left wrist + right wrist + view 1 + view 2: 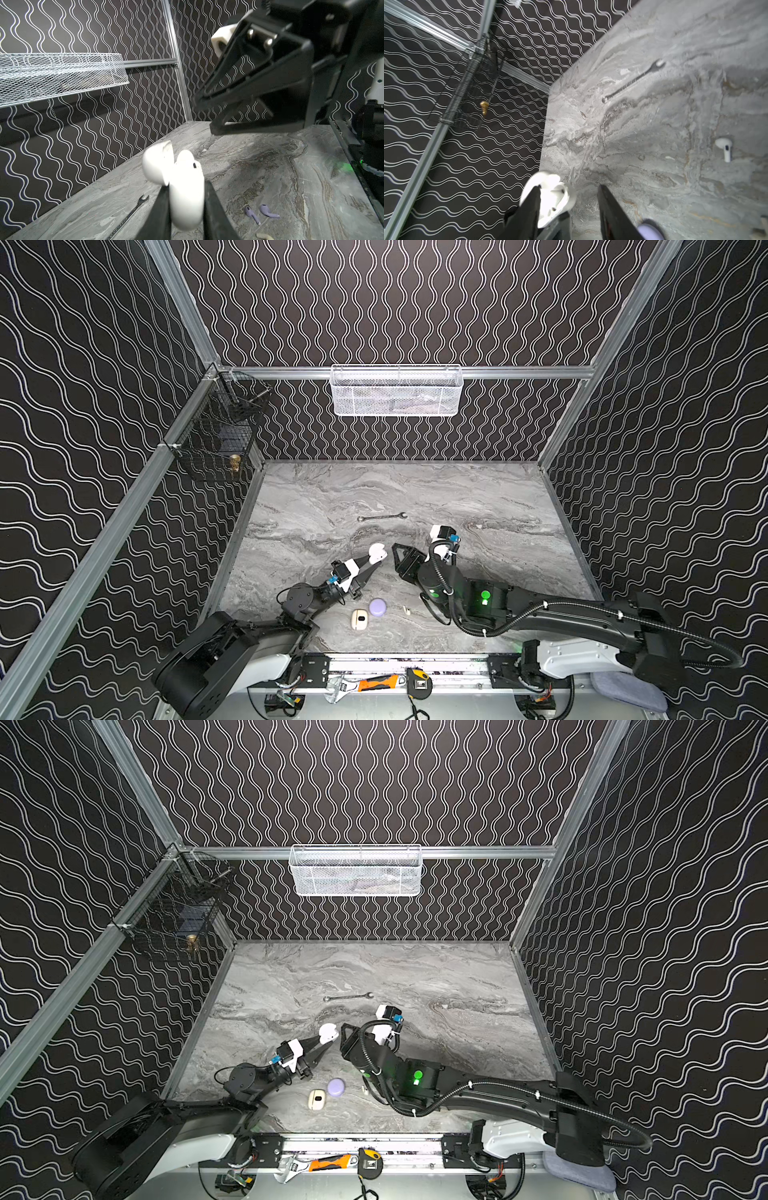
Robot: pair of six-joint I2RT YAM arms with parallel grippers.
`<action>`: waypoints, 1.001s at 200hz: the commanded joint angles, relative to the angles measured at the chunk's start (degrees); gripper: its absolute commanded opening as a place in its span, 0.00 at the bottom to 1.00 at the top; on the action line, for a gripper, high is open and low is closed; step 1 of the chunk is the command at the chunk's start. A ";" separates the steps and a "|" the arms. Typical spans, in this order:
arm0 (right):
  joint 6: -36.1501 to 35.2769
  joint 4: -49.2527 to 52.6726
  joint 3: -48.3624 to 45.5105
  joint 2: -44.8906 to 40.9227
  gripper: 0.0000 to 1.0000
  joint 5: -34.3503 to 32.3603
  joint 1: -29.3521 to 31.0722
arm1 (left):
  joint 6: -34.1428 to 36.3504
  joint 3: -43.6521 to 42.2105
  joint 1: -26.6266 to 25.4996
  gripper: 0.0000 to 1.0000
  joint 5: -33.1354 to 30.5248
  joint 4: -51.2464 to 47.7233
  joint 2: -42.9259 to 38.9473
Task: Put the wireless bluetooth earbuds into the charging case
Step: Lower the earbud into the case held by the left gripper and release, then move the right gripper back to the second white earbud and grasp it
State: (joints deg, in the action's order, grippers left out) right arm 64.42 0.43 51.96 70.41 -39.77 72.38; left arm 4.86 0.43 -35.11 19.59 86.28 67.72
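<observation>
Left wrist view: the left gripper (185,185) pinches the white charging case (187,199), lid open; the right gripper (569,187), jaws parted, empty, hangs beside it, mid-frame in both top views.

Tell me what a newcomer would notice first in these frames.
The white charging case, lid flipped open, is gripped by the left claw at mid-scene, with the open right claw close beside it. Near the front edge sit a lavender case and a cream case; a wrench lies farther back.
</observation>
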 commanded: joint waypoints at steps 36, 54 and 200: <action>-11.10 10.52 -6.46 -3.45 0.53 10.59 -12.47 | -1.22 1.16 0.11 0.00 -1.83 2.40 3.02; -14.06 10.31 -8.72 -0.70 0.53 18.91 -18.40 | -1.24 1.18 0.09 0.00 -1.75 2.31 3.00; -30.51 31.05 16.71 34.43 0.46 26.76 -24.92 | -0.08 1.23 0.20 0.00 -8.28 -4.29 -1.80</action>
State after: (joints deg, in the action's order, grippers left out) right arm 35.73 26.98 67.40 103.70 -12.58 47.46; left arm 3.42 1.76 -35.03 13.78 83.61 67.72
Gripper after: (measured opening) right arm 0.459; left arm 0.233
